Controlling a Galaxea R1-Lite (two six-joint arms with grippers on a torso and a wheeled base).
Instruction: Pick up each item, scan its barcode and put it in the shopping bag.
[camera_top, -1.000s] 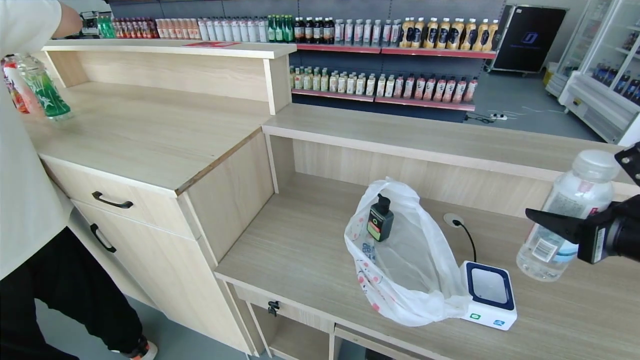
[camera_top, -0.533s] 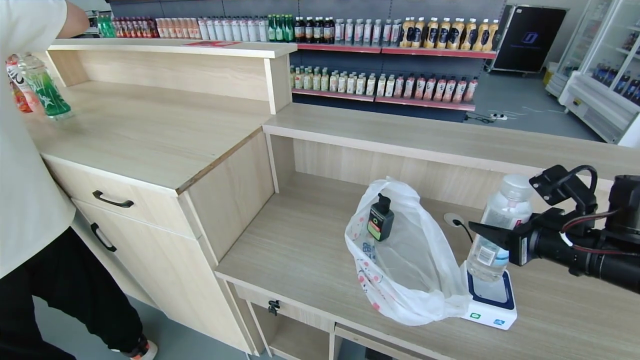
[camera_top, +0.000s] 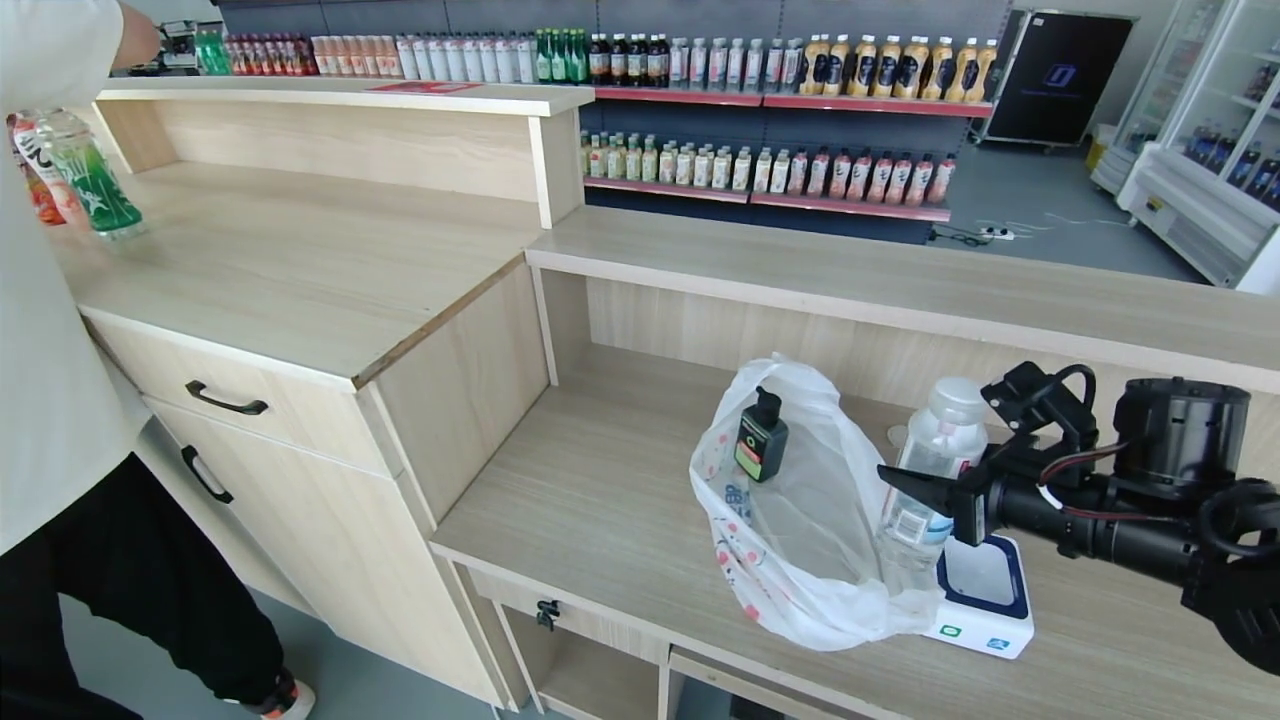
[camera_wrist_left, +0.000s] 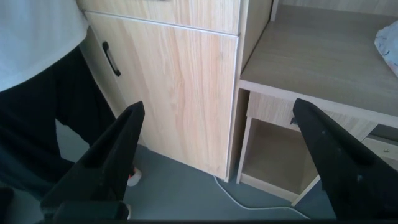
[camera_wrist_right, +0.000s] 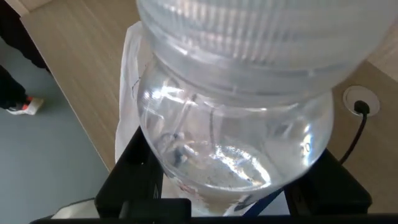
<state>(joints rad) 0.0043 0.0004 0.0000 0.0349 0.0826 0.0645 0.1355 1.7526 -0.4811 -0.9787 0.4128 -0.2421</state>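
Now, our right claw (camera_top: 915, 490) is gripping the clear plastic water bottle (camera_top: 930, 450) upright at the white plastic shopping bag (camera_top: 800, 540) rim, just beside the white square scanner (camera_top: 985, 595). Our left claw (camera_wrist_left: 217, 155) is gaping open near the pale wooden counter (camera_wrist_left: 311, 56).

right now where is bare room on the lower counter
Bare wood on the lower counter left of the shopping bag, up to the cabinet side, and right of the scanner. Crowded where the right pincer holds the water bottle at the bag's rim beside the scanner.

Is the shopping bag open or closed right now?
Open: the shopping bag has its mouth spread wide, with a dark pump bottle visible inside.
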